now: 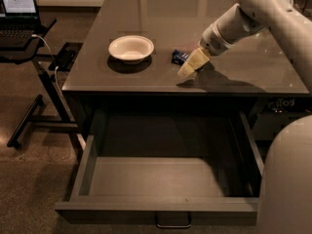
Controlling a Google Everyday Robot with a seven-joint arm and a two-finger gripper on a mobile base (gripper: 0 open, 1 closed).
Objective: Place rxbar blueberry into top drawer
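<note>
One hand beside rxbar blueberry on tabletop | top drawer open

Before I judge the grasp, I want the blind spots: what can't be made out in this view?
All in the camera view:
- rxbar: right end hidden behind the gripper, which sits low over the table, right of the bowl. Contact cannot be told, and the lettering is too small to read.
- top drawer: right front corner hidden by the robot's body.
- laptop: cut off by the top-left edge.
</note>
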